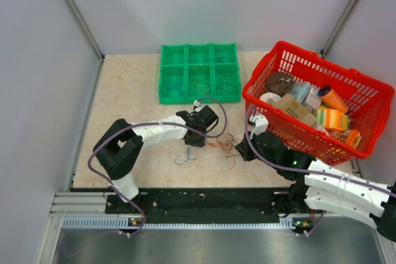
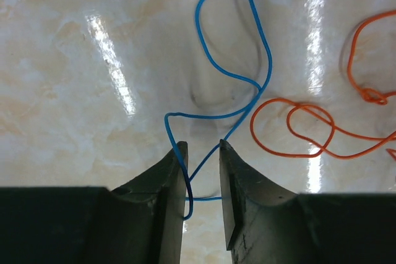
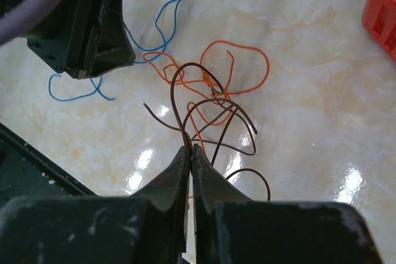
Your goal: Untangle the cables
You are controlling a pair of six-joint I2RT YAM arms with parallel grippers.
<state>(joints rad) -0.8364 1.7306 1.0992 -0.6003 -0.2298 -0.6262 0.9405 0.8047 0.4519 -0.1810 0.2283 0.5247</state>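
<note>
Just on the near side of the green tray (image 1: 199,46), on the pale marbled desk (image 1: 130,91), the cables (image 1: 223,145) lie in a loose snarl, with both arms reaching in toward it. The left pincer (image 2: 201,145) stands partly open over the end of the snarl farther along the tray's left half. A blue strand (image 2: 204,114) rises between its fingers, hugging the inner face of one and not pinched. The strand's long run lies roughly in line with the fingers before it curls into a tall loop ahead of the tips. An orange strand (image 2: 252,128) coils just beside that loop, apart from it in this view. The right pincer (image 3: 189,148) is closed on a brown strand (image 3: 192,64), which arches up from the tips and crosses the orange loops. The left arm is plainly the nearer one to the blue wire, so closing on it and drawing away from the brown-and-orange knot looks like the natural next move. All strands are hair-thin, springy, smooth-sheathed wire that holds its curves. The desk is glossy and reflective, and the pincer fingers are matte black and tapered.
</note>
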